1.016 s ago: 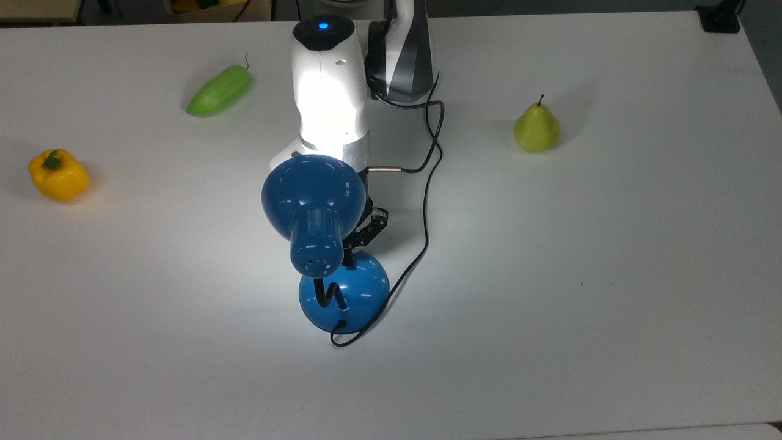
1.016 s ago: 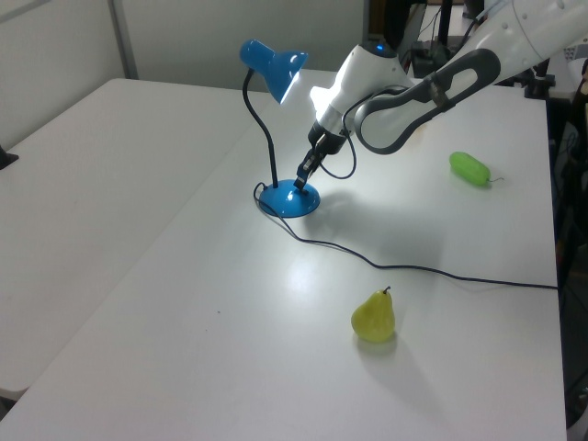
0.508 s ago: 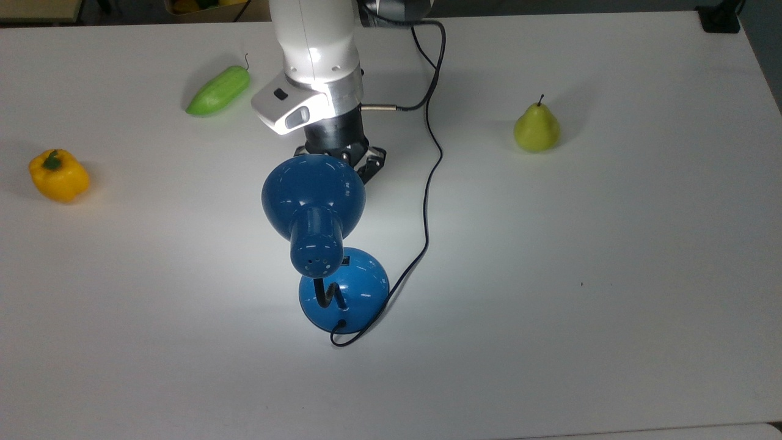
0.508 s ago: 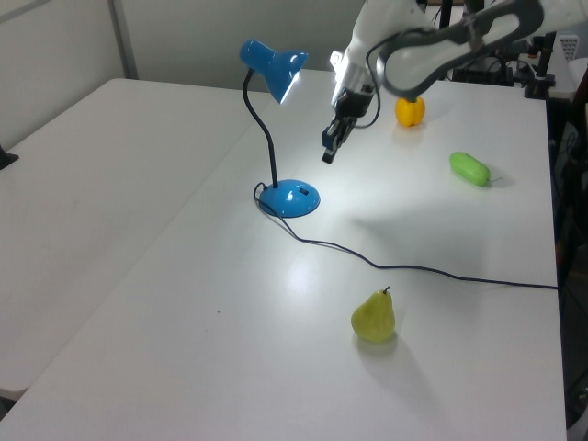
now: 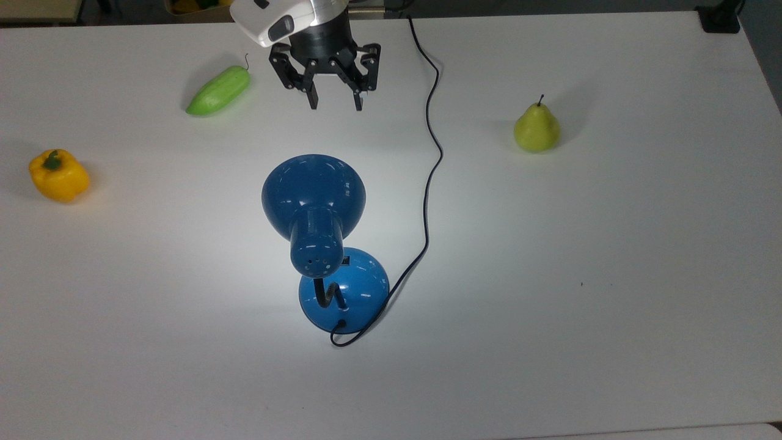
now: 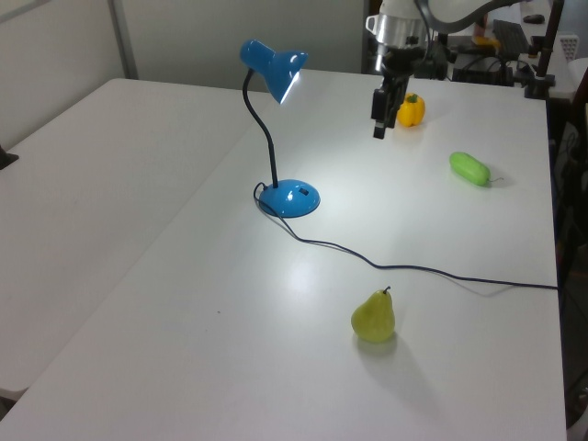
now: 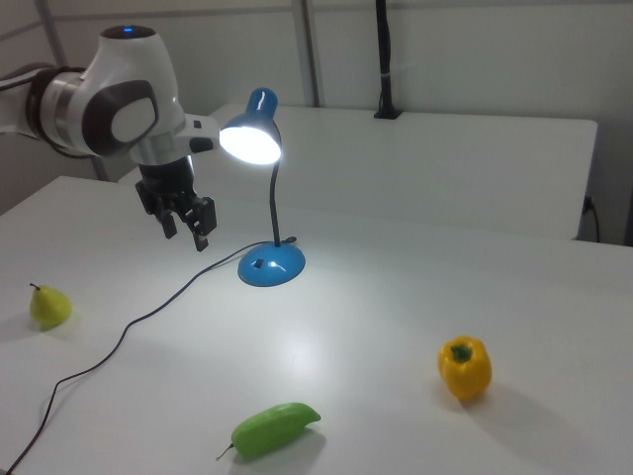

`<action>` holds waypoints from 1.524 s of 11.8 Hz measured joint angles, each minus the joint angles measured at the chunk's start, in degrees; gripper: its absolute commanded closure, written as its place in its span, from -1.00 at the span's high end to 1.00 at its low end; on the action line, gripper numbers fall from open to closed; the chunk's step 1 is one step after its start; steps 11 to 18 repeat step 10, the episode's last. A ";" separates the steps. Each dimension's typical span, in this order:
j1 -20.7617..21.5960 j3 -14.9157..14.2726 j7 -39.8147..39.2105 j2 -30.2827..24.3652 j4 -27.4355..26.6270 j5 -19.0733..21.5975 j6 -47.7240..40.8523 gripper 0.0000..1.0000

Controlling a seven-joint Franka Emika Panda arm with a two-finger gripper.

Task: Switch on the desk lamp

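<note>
The blue desk lamp [image 5: 314,198] stands mid-table on its round domed base [image 5: 360,287], its bent black neck holding the bell shade over the table. In the right view the lamp [image 7: 249,134] glows brightly and throws a pool of light on the tabletop. In the left view the lamp [image 6: 272,69] rises at the upper left. My gripper [image 5: 333,105] hangs open and empty near the top view's upper edge, well clear of the lamp. The right view puts the gripper [image 7: 186,236] left of the lamp, raised above the table; the left view has the gripper [image 6: 378,129] to the lamp's right.
The lamp's black cord [image 5: 431,183] runs from the base up the top view's middle. A green pepper [image 5: 218,91] lies left of my gripper in the top view. A yellow bell pepper [image 5: 58,176] sits far left, a pear [image 5: 536,127] at right. White table [image 5: 580,275].
My arm has pulled away from the lamp's base, rising and retreating toward the top view's upper edge, and the gripper now hangs open. The lamp has stayed lit and in place.
</note>
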 measured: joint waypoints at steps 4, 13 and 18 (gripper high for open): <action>-1.08 -0.39 0.00 -5.45 -0.86 -1.55 -8.74 1.00; -6.11 1.04 0.00 -6.53 -1.12 -1.55 -8.78 1.00; -6.11 1.04 0.00 -6.53 -1.12 -1.55 -8.78 1.00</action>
